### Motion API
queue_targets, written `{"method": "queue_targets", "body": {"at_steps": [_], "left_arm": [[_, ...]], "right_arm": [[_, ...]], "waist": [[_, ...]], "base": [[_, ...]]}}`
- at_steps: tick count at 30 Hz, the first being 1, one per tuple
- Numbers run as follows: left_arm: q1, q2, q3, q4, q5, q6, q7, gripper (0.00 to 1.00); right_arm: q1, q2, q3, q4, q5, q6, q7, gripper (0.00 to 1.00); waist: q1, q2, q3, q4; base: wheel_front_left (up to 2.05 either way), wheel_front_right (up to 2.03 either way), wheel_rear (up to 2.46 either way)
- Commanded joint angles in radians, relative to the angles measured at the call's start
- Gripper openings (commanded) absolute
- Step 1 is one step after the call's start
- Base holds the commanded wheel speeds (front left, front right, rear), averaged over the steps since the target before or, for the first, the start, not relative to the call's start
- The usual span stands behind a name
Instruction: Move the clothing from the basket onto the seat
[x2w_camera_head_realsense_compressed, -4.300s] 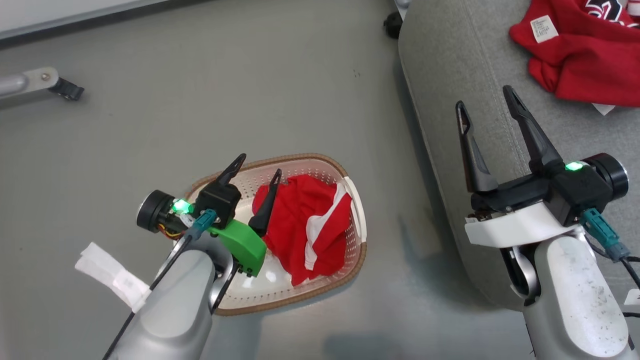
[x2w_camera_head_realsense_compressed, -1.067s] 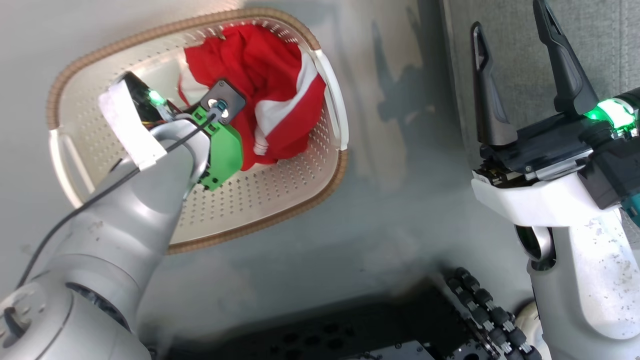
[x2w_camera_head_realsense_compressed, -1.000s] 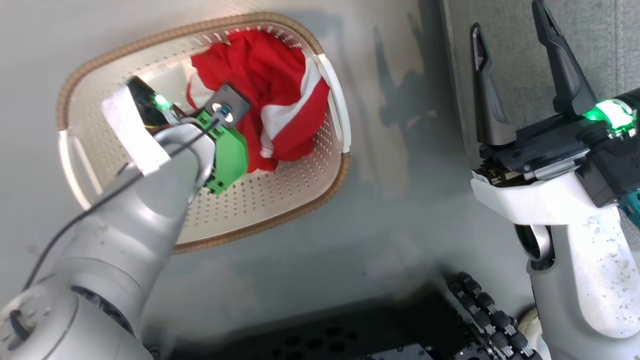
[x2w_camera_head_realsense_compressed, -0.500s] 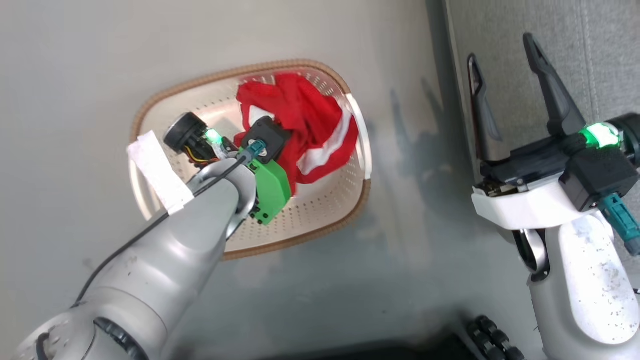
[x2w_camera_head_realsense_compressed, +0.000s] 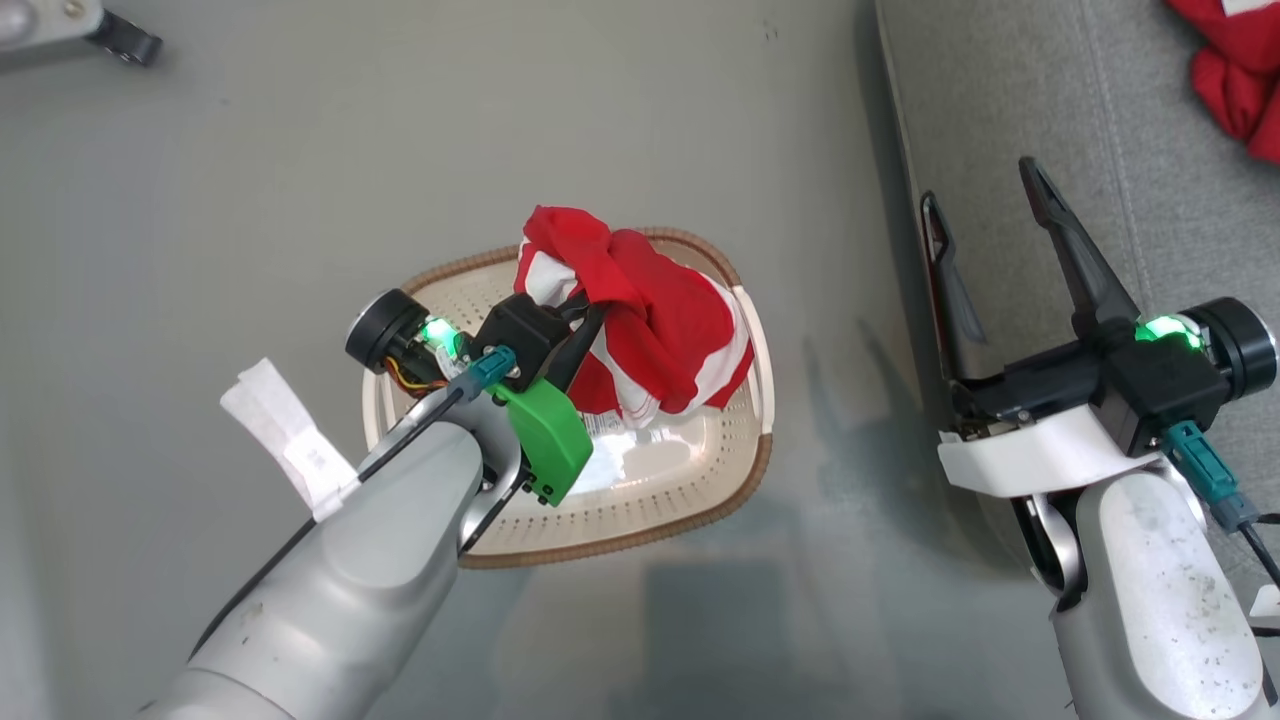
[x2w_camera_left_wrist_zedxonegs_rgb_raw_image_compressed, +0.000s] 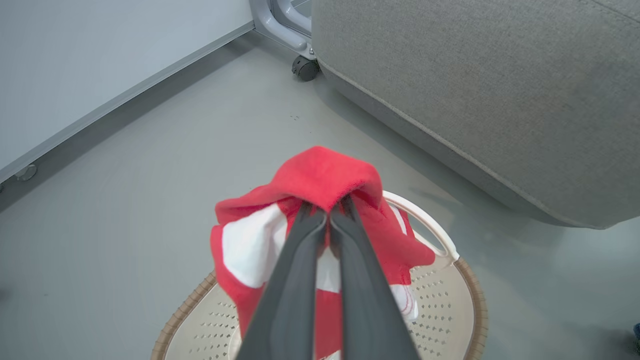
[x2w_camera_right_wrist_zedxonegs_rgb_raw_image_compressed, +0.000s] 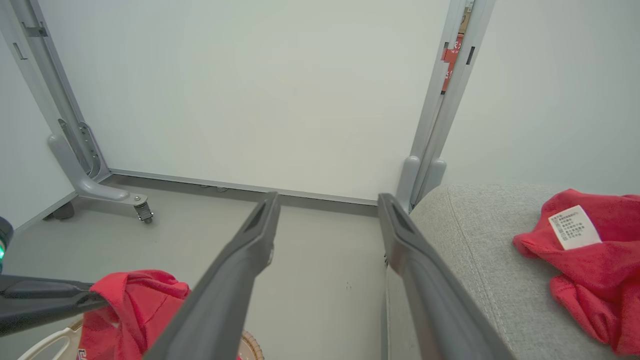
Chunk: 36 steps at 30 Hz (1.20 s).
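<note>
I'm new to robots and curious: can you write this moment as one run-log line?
left gripper: shut on red garment, held over basket | right gripper: open, holding nothing | other garment: on seat

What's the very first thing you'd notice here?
A bright red garment with white patches, pinched in the shut left end effector, hangs over the cream basket. To the right, a second red garment lies on the big grey seat. The right end effector hovers open near the seat's edge.
</note>
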Motion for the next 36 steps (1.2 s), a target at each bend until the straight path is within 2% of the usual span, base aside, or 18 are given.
{"method": "queue_targets", "body": {"at_steps": [1, 19, 36], "left_arm": [[0.033, 0.006, 0.023, -0.026, 0.017, 0.0, -0.003, 0.0], [0.184, -0.02, 0.225, -0.309, 0.106, -0.001, -0.003, 0.0], [0.152, -0.063, 0.285, -0.47, 0.141, -0.002, -0.003, 0.0]], "right_arm": [[0.024, -0.003, -0.005, 0.008, 0.005, -0.001, -0.002, 1.0], [0.132, -0.003, -0.011, 0.037, 0.032, -0.001, -0.002, 1.0], [0.179, -0.003, 0.002, 0.046, 0.062, -0.001, -0.002, 1.0]], "waist": [[0.0, -0.0001, -0.084, 0.035], [0.0, -0.0001, -0.275, 0.068], [0.0, -0.0001, -0.369, 0.055]], "base": [[0.0, 0.0, 0.0], [0.0, 0.0, 0.0], [0.0, 0.0, 0.0]]}}
